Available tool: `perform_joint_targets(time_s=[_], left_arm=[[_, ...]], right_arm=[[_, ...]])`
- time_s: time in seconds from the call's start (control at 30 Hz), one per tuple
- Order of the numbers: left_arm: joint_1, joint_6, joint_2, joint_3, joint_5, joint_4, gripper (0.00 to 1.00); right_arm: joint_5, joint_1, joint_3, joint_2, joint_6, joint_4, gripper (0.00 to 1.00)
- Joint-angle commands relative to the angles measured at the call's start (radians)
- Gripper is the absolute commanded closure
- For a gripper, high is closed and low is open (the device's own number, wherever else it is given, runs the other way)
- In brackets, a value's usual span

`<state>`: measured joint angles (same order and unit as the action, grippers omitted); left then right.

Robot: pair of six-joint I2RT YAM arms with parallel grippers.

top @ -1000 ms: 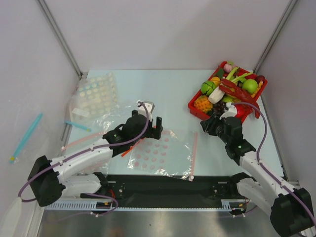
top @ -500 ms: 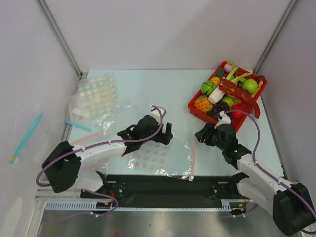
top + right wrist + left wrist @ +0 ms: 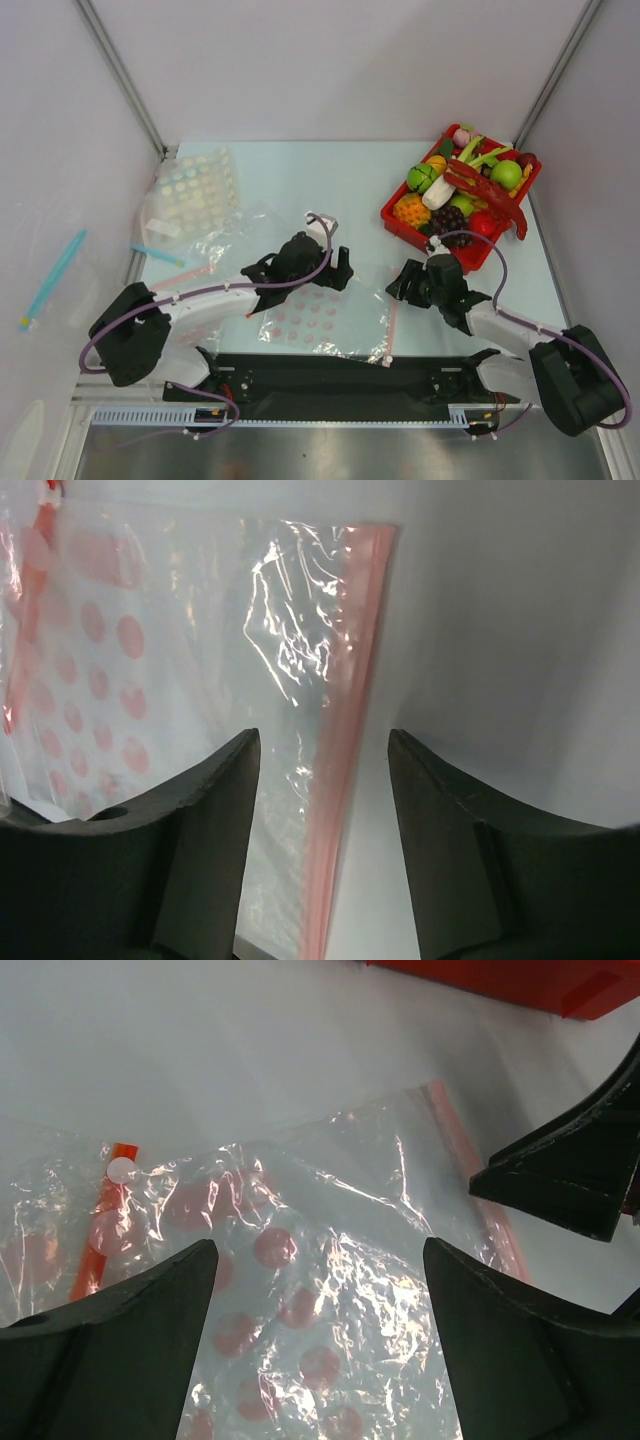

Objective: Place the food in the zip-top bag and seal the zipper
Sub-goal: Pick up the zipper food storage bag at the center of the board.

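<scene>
**Top view.** Your left claw [image 3: 338, 272] hangs over the far left part of the bag [image 3: 345, 325]. The bag lies flat on the table [image 3: 300, 170], just ahead of the arm bases. Your right claw [image 3: 400, 283] sits at the far end of the zipper [image 3: 391, 325], the pale pink strip along the bag's right edge. The crayfish [image 3: 487, 192], grapes [image 3: 450, 217] and red fruit [image 3: 483, 222] lie in the red tray [image 3: 398, 226] at the far right, well apart from the bag and all outside it.

**Left wrist view.** The left claw [image 3: 318, 1260] has its jaws wide apart with nothing between them. Crinkled clear plastic showing pink dots fills the gap below. An orange strip [image 3: 105, 1220] lies at the left. One finger of your right claw enters at the right edge, beside the zipper [image 3: 450, 1110].

**Right wrist view.** The right claw [image 3: 322, 740] has its jaws parted and grips nothing. The zipper [image 3: 345, 730] runs lengthwise through the gap. You cannot tell whether the fingertips touch the plastic, nor whether the dots are printed on this bag or lie beneath it.
</scene>
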<state>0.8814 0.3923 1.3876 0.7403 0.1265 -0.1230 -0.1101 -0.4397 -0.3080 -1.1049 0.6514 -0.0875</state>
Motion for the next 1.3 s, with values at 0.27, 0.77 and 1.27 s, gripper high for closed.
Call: perform_joint_targets(time_s=[0.27,0.77,1.27], left_arm=[[0.005,0.029,-0.059,-0.016,-0.07,-0.058,0.11],[0.074,0.072,0.085,0.01,-0.152,-0.121,0.12],[0.076,0.123,0.258,0.047,-0.303,-0.185,0.53]], right_arm=[[-0.128,-0.01,-0.009,-0.023,0.022,-0.11,0.76],[-0.12,-0.01,-0.014,0.046,0.001,-0.061,0.66],[-0.118,-0.068,-0.045,-0.124,0.013,-0.115,0.62]])
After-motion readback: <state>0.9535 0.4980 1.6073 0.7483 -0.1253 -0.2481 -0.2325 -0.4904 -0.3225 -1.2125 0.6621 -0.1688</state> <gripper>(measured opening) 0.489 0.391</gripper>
